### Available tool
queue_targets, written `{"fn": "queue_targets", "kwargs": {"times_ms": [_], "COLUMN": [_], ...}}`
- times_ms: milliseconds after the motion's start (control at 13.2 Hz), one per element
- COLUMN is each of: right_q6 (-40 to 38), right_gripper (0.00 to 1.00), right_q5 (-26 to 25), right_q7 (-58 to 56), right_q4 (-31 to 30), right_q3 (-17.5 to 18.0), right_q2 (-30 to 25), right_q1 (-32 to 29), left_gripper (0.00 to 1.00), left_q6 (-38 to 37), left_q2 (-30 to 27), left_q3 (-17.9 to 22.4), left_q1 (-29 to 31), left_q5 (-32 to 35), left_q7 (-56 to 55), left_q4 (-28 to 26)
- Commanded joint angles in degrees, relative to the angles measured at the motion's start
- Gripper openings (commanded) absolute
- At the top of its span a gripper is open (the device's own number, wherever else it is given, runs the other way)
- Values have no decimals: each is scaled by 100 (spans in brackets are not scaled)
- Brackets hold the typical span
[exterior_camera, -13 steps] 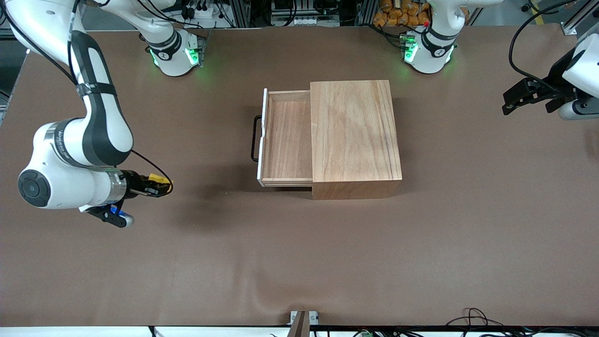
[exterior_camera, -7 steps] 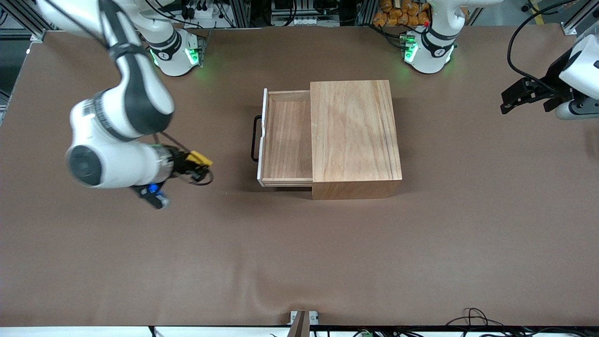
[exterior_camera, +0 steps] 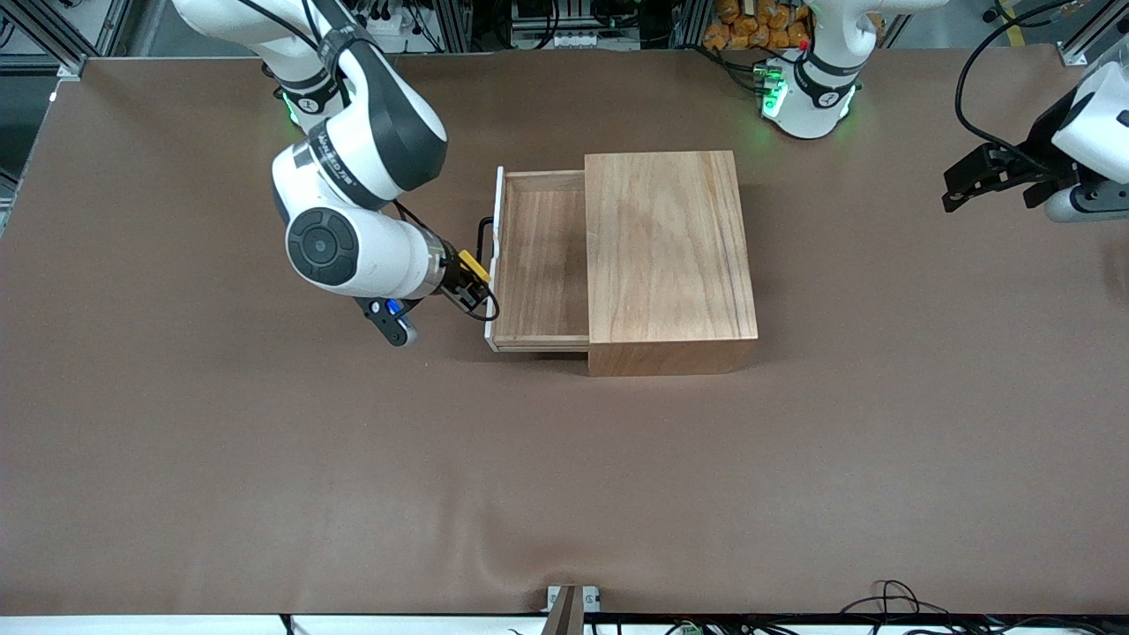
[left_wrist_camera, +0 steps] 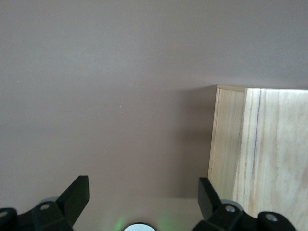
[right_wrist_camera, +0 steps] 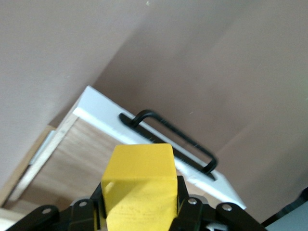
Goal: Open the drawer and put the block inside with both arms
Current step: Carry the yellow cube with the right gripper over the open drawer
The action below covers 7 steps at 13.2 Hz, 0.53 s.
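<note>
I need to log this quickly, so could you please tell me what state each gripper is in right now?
Right gripper: shut on the block, over the drawer handle.
Left gripper: open, holding nothing, waiting at the table's end.

The drawer (exterior_camera: 540, 257) stands pulled out of the wooden cabinet (exterior_camera: 669, 256), its light wood tray empty, white front and black wire handle (exterior_camera: 481, 256) facing the right arm's end; the block (exterior_camera: 474, 265), a small yellow cube, is held over the handle, just beside the drawer's front.

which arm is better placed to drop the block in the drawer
Right. The right gripper already holds the block beside the open drawer, over its handle. The left gripper waits open past the cabinet.
</note>
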Motion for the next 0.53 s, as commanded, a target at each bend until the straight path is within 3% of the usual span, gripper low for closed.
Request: {"fn": "queue_targets", "kwargs": {"times_ms": [0,456], "right_q6": [578,2318], "right_gripper": [0,0], "right_q5": [294,329], "right_q7": [691,2746], "right_q4": [-455,-1202], "right_q3": [-79,-87], "right_q2": [-282,-291], "right_q1": [197,750], "left_gripper": [100,100], "left_q6": [23,23], "left_q2": [-204,-257], "left_q3": [-31,-31], "left_q1": [45,53], "left_q5": [3,3], "left_q7": [78,78], "left_q4": [-203,-265]}}
